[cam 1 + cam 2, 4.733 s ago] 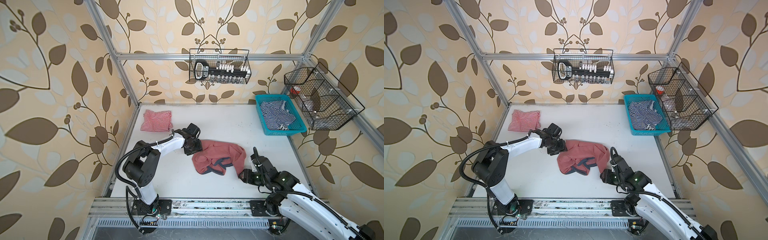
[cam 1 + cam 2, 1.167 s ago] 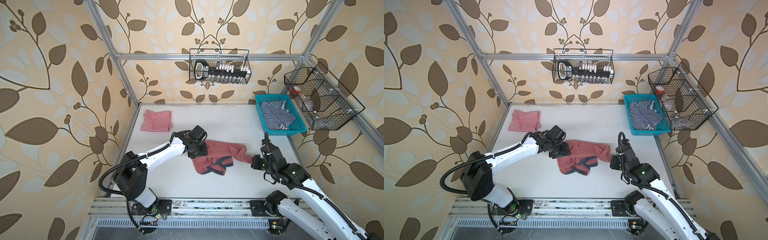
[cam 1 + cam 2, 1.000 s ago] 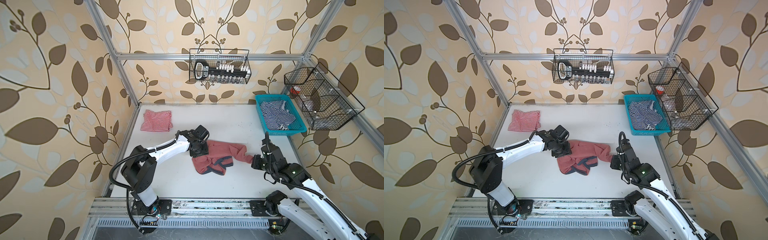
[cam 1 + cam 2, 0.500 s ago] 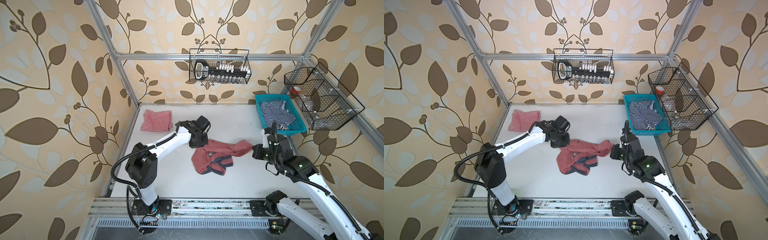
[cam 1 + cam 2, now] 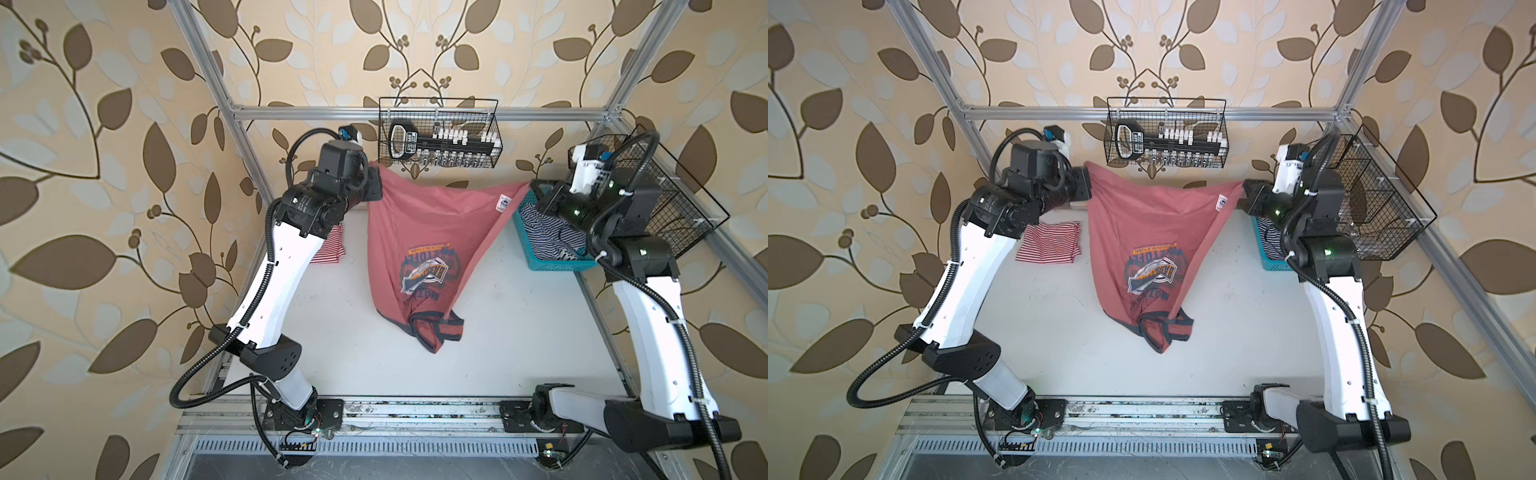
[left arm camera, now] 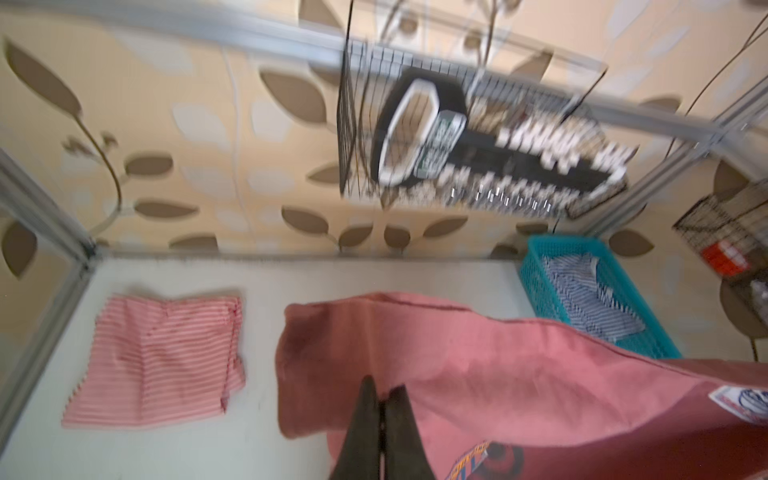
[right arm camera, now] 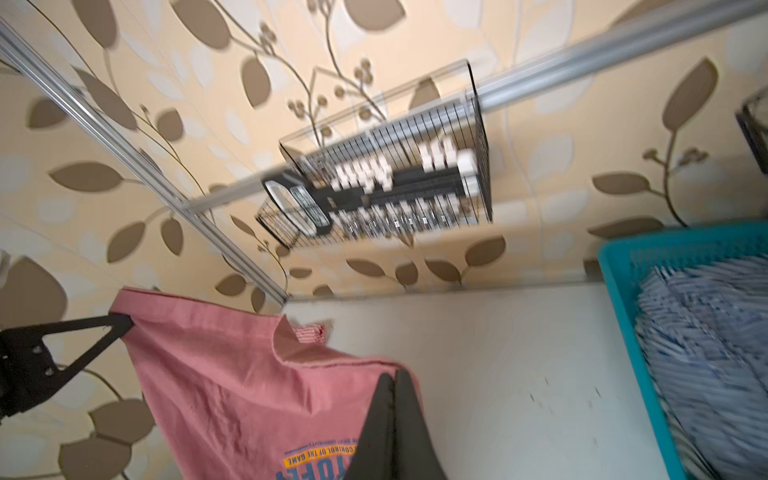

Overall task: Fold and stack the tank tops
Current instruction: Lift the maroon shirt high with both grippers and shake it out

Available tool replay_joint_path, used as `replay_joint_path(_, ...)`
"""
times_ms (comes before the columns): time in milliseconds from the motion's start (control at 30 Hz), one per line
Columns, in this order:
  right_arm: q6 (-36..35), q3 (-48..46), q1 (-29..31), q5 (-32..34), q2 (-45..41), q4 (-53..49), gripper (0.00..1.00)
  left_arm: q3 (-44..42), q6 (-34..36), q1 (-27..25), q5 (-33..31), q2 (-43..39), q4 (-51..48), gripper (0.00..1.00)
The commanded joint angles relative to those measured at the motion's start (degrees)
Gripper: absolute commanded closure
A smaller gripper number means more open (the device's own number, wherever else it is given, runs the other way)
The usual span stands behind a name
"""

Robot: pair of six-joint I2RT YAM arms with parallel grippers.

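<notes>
A: Left pincer (image 5: 375,174)?

B: Clamped tight on one hem corner of the dusty red tank top (image 5: 419,232), raised well above the desk (image 5: 532,340) near the back wall. The right wrist view shows the cloth pinched at the very tip.

A: Right pincer (image 5: 528,189)?

B: Also closed on that garment, gripping the opposite hem corner, the one with the small white label. It is level with the left, and the hem sags a little between them.

A: Garment position?

B: In both top views it hangs upside down between the arms. The badge print reads inverted. The navy-trimmed shoulder end lies bunched on the desk, middle front.

A: Second garment?

B: The striped tank top (image 5: 1050,247) lies folded flat on the desk at back left, beside the left arm and apart from the red one.

A: Surroundings?

B: A teal basket (image 5: 552,265) sits at back right and holds blue-and-white striped cloth, partly hidden by the right arm. A wire basket (image 5: 440,143) hangs on the back wall. Both wrist views are motion-blurred.
</notes>
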Motion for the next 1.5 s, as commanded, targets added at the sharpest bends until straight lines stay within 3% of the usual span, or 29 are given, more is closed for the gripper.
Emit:
replay_joint_path(0,3.4,8.1,-2.1,-10.3,4.4,6.5,1.00,13.5,8.8,0.2,-3.4,4.5,0.8,1.00)
replay_joint_path(100,6.4,13.3,-3.5,-14.3,6.8,10.2,1.00,14.9,11.2,0.2,-3.3,3.1,5.3,1.00)
replay_joint_path(233,5.6,16.1,-3.7,-17.6,4.9,9.7,1.00,3.2,10.3,0.2,1.3,-6.3,9.8,1.00)
replay_joint_path(400,6.3,6.6,-3.8,-20.0,-5.0,13.4,1.00,-23.0,6.2,0.2,8.1,-24.3,19.7,1.00)
replay_joint_path(567,7.0,0.0,-3.8,-21.1,-13.1,14.9,1.00,-29.3,2.7,0.2,13.5,-32.2,19.8,1.00)
replay_joint_path(700,6.1,-0.4,-3.8,-21.2,-15.4,13.9,1.00,-28.6,1.6,0.2,15.0,-33.8,18.8,1.00)
replay_joint_path(833,4.6,1.2,-3.8,-20.0,-13.3,11.5,1.00,-28.6,3.1,0.2,10.1,-32.8,18.7,1.00)
replay_joint_path(1033,4.3,3.9,-3.9,-18.9,-4.3,11.8,1.00,-22.7,7.8,0.2,3.1,-22.3,15.4,1.00)
replay_joint_path(1100,4.3,6.5,-4.0,-18.6,0.4,12.2,1.00,-16.6,9.8,0.9,1.3,-16.8,14.4,1.00)
replay_joint_path(1333,11.8,24.6,-4.4,-23.4,19.8,15.1,1.00,13.5,3.3,11.6,8.6,5.8,8.4,1.00)
replay_joint_path(1467,18.9,32.2,-4.5,-25.6,26.2,23.4,1.00,14.2,-2.5,15.4,13.2,6.8,17.7,1.00)
